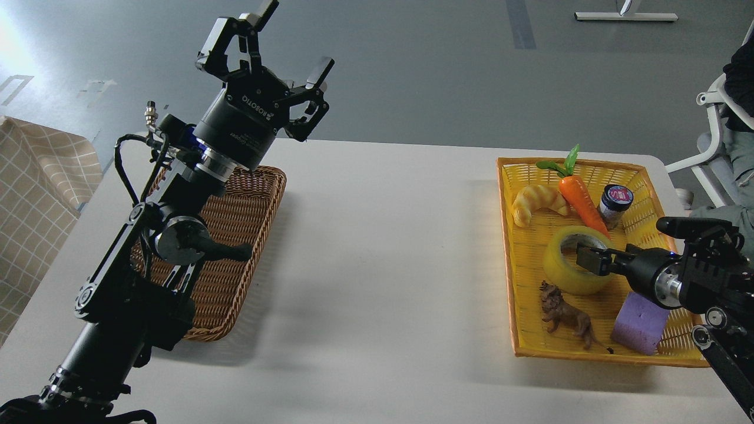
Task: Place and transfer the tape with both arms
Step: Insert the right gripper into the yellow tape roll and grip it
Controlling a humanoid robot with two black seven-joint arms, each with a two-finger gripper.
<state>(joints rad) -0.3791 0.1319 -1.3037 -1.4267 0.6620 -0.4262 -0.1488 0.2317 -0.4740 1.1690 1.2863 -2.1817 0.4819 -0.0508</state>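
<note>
The tape (568,277), a yellow translucent roll with a pale core, lies in the yellow basket (509,247) at the right. My right gripper (591,259) comes in from the right and sits at the roll's near rim, over its core. It is dark and seen from the side, and its fingers cannot be told apart. The roll rests on the basket floor. My left gripper (294,38) is open and empty, held high above the brown wicker basket (253,194) at the left.
The yellow basket also holds a croissant toy (537,202), a carrot toy (580,197), a small dark jar (614,203), a brown animal figure (565,315) and a purple foam block (639,324). A chair and a seated person are at the far right edge.
</note>
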